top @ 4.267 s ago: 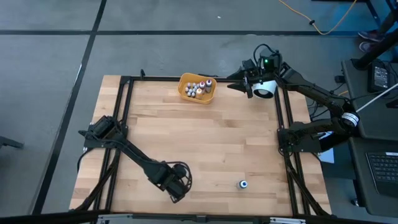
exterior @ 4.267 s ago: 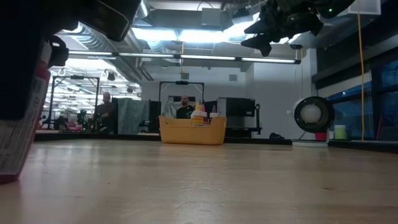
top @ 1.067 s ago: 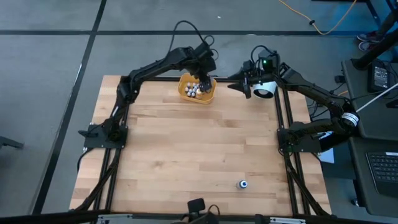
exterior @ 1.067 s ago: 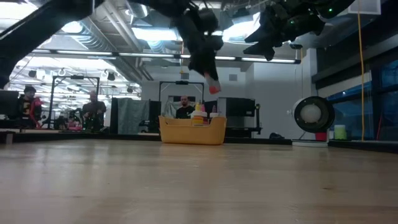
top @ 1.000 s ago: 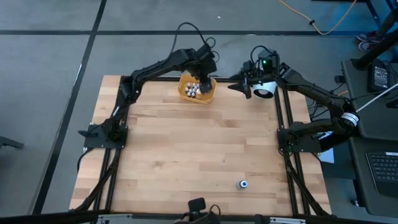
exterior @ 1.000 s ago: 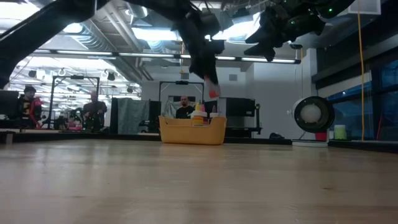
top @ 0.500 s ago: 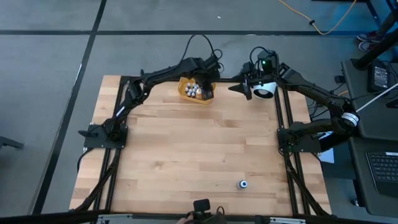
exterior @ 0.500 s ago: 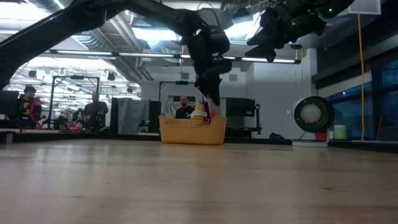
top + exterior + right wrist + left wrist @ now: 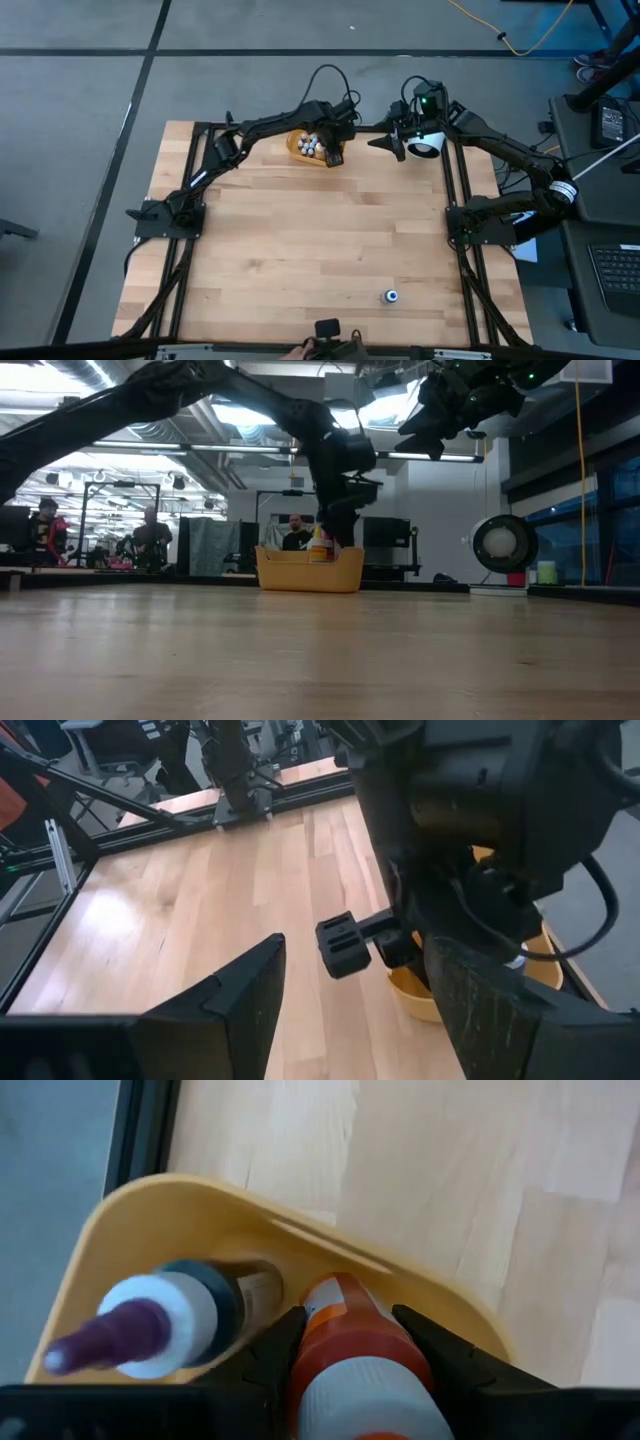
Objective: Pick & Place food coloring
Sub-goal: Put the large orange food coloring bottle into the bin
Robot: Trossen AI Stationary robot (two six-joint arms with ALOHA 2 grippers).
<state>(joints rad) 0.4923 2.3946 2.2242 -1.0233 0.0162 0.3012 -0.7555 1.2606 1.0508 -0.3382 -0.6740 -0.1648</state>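
Your left gripper grips an orange bottle inside the bowl, ready to drop; one bottle remains on the table. Right gripper waits open.

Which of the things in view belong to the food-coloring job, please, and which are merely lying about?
Job:
- orange-labelled food coloring bottle, gripped by the left gripper
- small bottles inside the orange plastic bowl
- lone blue-topped bottle on the wooden table

Lying about:
- big white cylinder under the open, raised right gripper
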